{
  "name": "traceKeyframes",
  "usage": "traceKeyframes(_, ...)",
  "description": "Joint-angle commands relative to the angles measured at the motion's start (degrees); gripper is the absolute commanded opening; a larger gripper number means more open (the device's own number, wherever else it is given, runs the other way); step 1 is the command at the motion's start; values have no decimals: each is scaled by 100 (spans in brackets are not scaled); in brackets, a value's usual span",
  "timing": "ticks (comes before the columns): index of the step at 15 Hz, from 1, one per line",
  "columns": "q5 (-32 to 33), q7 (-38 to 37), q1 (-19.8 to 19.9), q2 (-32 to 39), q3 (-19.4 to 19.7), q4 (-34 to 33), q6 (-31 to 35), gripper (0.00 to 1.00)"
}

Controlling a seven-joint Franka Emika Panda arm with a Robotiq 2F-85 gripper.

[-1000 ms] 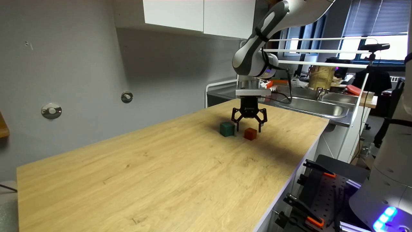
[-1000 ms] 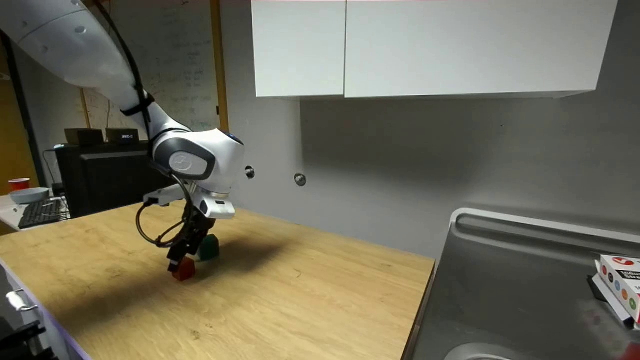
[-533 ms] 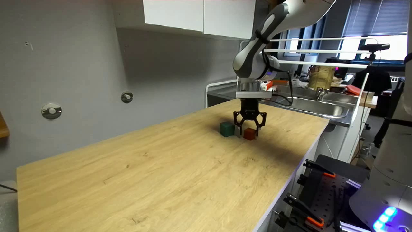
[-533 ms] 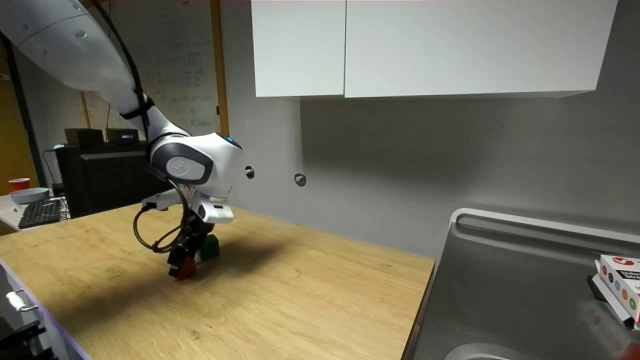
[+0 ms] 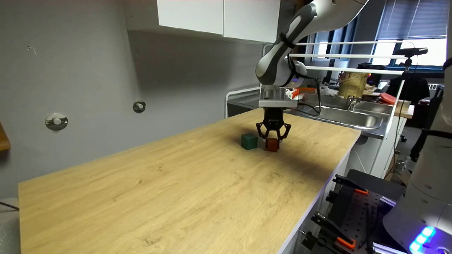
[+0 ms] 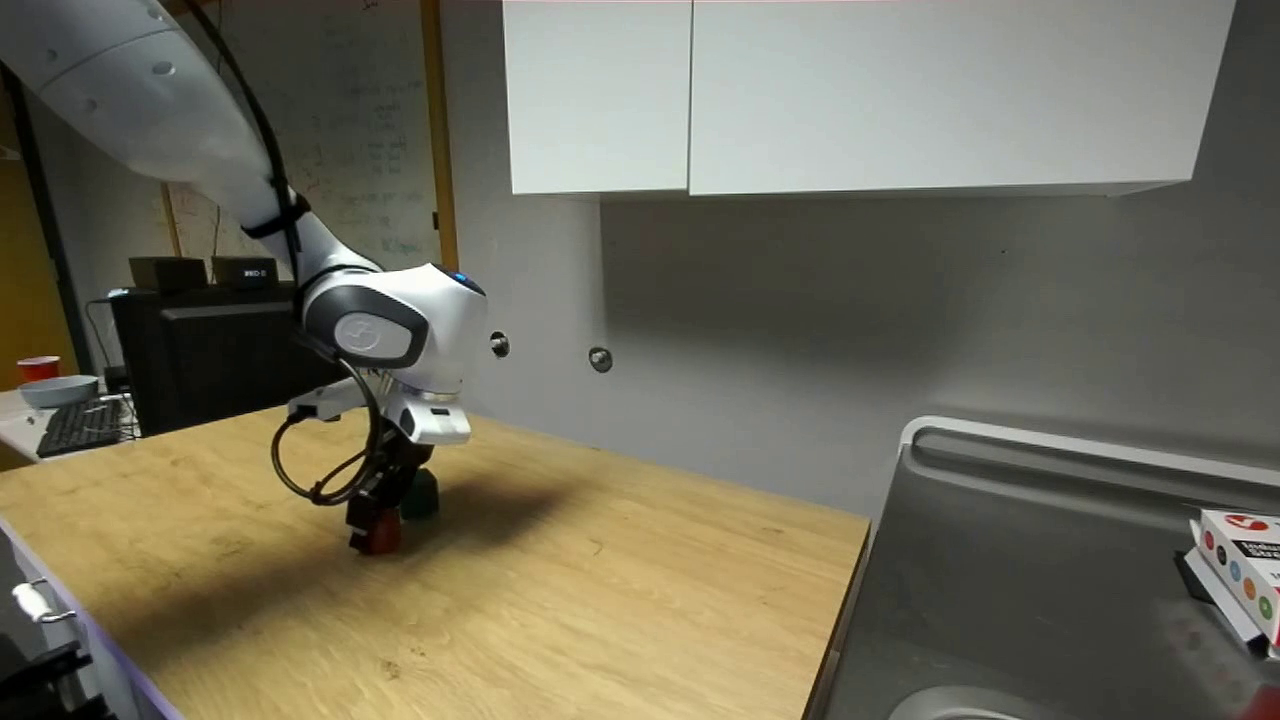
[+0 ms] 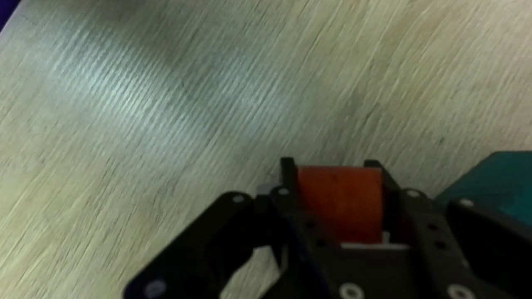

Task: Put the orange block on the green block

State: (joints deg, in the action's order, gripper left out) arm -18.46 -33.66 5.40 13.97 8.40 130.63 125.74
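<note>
The orange block (image 5: 272, 144) rests on the wooden tabletop, squared up between the fingers of my gripper (image 5: 272, 146). In the wrist view a finger lies along each side of the orange block (image 7: 341, 199), and the gripper is shut on it. Just beside it, without being touched by the hand as far as an exterior view shows, sits the dark green block (image 5: 249, 141). That green block (image 7: 498, 182) appears at the right edge of the wrist view, partly behind a finger linkage. In an exterior view the arm partly covers the green block (image 6: 421, 494).
The wooden table (image 5: 159, 183) runs along a grey wall, with a white cupboard (image 5: 190, 16) mounted above. Past its far end is a metal sink (image 5: 349, 116). A white box (image 6: 1240, 560) lies on the metal counter (image 6: 1000, 600).
My gripper has come down around the orange block and its fingers have drawn together onto it. The orange block has turned and shifted slightly into line with them. The green block is unmoved.
</note>
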Motion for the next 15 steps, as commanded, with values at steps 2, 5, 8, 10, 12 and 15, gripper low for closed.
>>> traceKeyframes(2,136,-141,-43,-528,26,-69,-110,18)
traceKeyframes(5,217,-159,-48,-807,-9,-203,-165,18)
traceKeyframes(8,208,-126,-73,-895,-100,-373,-234,18)
traceKeyframes(10,157,-96,-124,-822,-176,-469,-257,18)
traceKeyframes(12,92,-63,-182,-694,-261,-544,-287,18)
traceKeyframes(15,68,-37,-285,-507,-375,-610,-315,18)
